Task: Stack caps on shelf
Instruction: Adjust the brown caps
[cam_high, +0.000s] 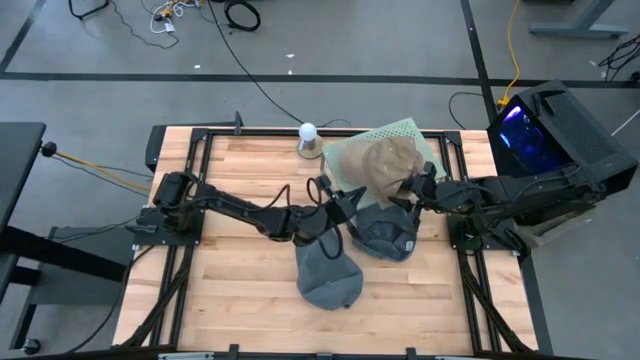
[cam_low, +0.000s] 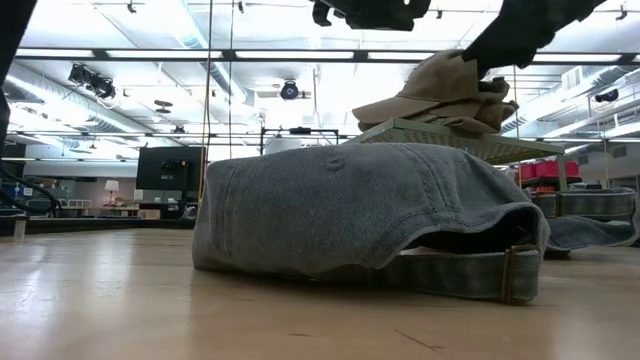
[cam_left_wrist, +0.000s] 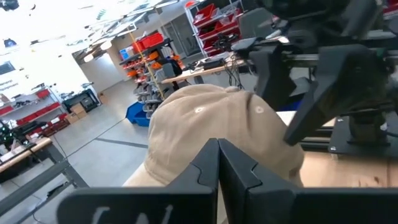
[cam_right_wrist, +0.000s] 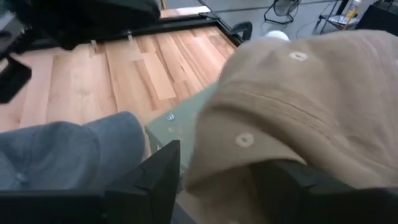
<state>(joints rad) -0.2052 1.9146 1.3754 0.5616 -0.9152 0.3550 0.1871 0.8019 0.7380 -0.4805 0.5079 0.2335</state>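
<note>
Tan caps (cam_high: 385, 165) lie stacked on the pale green perforated shelf (cam_high: 412, 130) at the table's far right; the low view shows them as the tan caps (cam_low: 440, 90) on the shelf (cam_low: 450, 135). One blue-grey cap (cam_high: 385, 235) lies on the table just before the shelf. Another blue-grey cap (cam_high: 328, 278) sits nearer, crown up, and fills the low view as the cap (cam_low: 360, 215). My left gripper (cam_high: 335, 197) is shut and hovers left of the tan stack, shown as the gripper (cam_left_wrist: 217, 146). My right gripper (cam_high: 412, 188) is open at the stack's right side. My right gripper (cam_right_wrist: 221, 165) is open around the lower edge of the top tan cap (cam_right_wrist: 249, 168), coming level from the table's right. The fabric hangs over one finger (cam_right_wrist: 292, 180); whether the other finger (cam_right_wrist: 165, 165) touches it I cannot tell. The cap rests on the stack.
A white ball on a small stand (cam_high: 308, 135) sits left of the shelf at the far edge. A black box with blue light (cam_high: 545, 125) stands off the table's right. Black frame rails run along the table sides. Bare wood lies near and left.
</note>
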